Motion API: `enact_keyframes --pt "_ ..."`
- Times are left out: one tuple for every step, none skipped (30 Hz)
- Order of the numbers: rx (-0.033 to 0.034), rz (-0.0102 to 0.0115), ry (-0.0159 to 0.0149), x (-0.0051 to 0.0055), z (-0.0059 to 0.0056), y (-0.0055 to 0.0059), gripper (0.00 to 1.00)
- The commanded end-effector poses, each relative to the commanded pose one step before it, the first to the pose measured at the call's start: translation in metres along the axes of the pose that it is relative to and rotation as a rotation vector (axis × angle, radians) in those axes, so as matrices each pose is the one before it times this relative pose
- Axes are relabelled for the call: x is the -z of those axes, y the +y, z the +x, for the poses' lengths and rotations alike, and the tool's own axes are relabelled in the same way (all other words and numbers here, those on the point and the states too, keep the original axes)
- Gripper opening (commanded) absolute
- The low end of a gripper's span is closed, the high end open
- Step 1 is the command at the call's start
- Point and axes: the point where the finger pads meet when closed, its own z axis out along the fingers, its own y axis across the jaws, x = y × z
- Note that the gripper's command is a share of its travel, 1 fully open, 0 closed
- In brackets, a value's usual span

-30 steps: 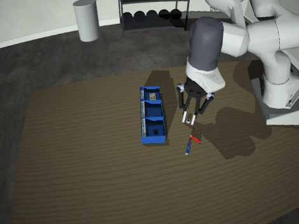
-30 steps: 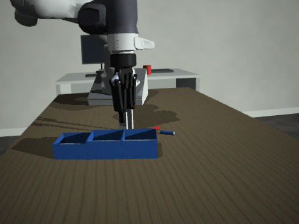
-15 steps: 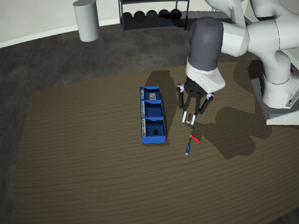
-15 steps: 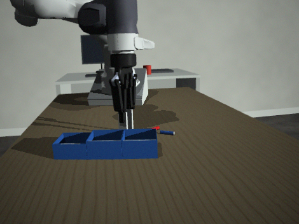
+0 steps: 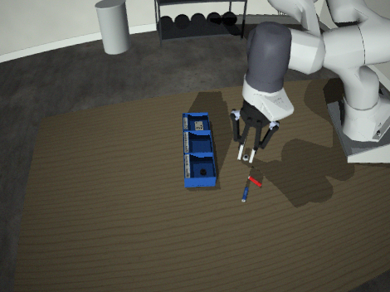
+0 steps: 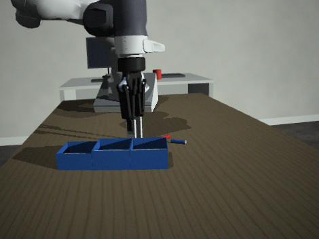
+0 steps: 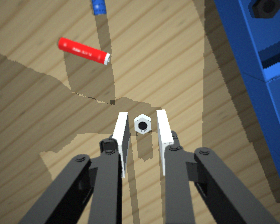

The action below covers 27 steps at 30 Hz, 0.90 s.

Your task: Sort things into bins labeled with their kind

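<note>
My gripper (image 5: 246, 159) (image 6: 136, 134) (image 7: 143, 123) points down, partly open. A light hex nut (image 5: 246, 158) (image 7: 142, 117) is between its fingertips, with gaps on both sides in the wrist view. A red cylinder (image 5: 255, 182) (image 6: 166, 136) (image 7: 84, 51), like a battery, and a blue one (image 5: 245, 194) (image 6: 178, 141) (image 7: 99, 7) lie on the table nearby. Three joined blue bins (image 5: 200, 182) (image 6: 149, 160) (image 7: 240, 30) carry labels too small to read. The nearest in the top view holds a dark nut (image 5: 203, 172) (image 7: 258, 9); the farthest holds a pale dotted piece (image 5: 199, 125); the middle looks empty.
The bin row stands left of my gripper in the top view, its walls rising from the wooden table (image 5: 104, 212) (image 6: 203, 194). The robot base (image 5: 367, 125) is at the right of that view. A shelf and a white cylinder (image 5: 114, 27) stand beyond the table.
</note>
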Motion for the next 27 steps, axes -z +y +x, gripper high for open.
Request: enact_keyframes --pt "-0.01267 -0.00755 0.00879 -0.00390 -0.00306 -0.00034 0.19" --pt "0.00000 0.00000 0.00000 0.00000 -0.00013 -0.00006 0.19" --pt "0.00000 0.00000 0.00000 0.00000 -0.00013 -0.00006 0.19" --pt "0.00000 0.00000 0.00000 0.00000 -0.00013 -0.00006 0.19" --pt "0.00000 0.00000 0.00000 0.00000 0.00000 0.00000 0.19" --pt "0.00000 0.00000 0.00000 0.00000 0.00000 0.00000 0.19" --pt "0.00000 0.00000 0.00000 0.00000 -0.00013 -0.00006 0.19" --pt "0.00000 0.00000 0.00000 0.00000 -0.00013 -0.00006 0.19" --pt "0.00000 0.00000 0.00000 0.00000 -0.00013 -0.00006 0.19" --pt "0.00000 0.00000 0.00000 0.00000 -0.00013 -0.00006 0.19" --pt "0.00000 0.00000 0.00000 0.00000 -0.00013 -0.00006 0.19" --pt "0.00000 0.00000 0.00000 0.00000 -0.00013 -0.00006 0.19" --pt "0.00000 0.00000 0.00000 0.00000 -0.00013 -0.00006 0.19" --pt "0.00000 0.00000 0.00000 0.00000 -0.00013 -0.00006 0.19" --pt "0.00000 0.00000 0.00000 0.00000 -0.00013 -0.00006 0.19" --pt "0.00000 0.00000 0.00000 0.00000 -0.00013 -0.00006 0.19" --pt "0.00000 0.00000 0.00000 0.00000 -0.00013 -0.00006 0.19" --pt "0.00000 0.00000 0.00000 0.00000 -0.00013 -0.00006 0.19" --pt "0.00000 0.00000 0.00000 0.00000 -0.00013 -0.00006 0.19" --pt "0.00000 0.00000 0.00000 0.00000 -0.00013 -0.00006 0.19" --pt "0.00000 0.00000 0.00000 0.00000 -0.00013 -0.00006 0.19" --pt "0.00000 0.00000 0.00000 0.00000 0.00000 0.00000 0.19" --pt "0.00000 0.00000 0.00000 0.00000 0.00000 0.00000 0.19" --pt "0.00000 0.00000 0.00000 0.00000 -0.00013 -0.00006 0.19" --pt "0.00000 0.00000 0.00000 0.00000 -0.00013 -0.00006 0.19" --pt "0.00000 0.00000 0.00000 0.00000 -0.00013 -0.00006 0.19" --pt "0.00000 0.00000 0.00000 0.00000 -0.00013 -0.00006 0.19"
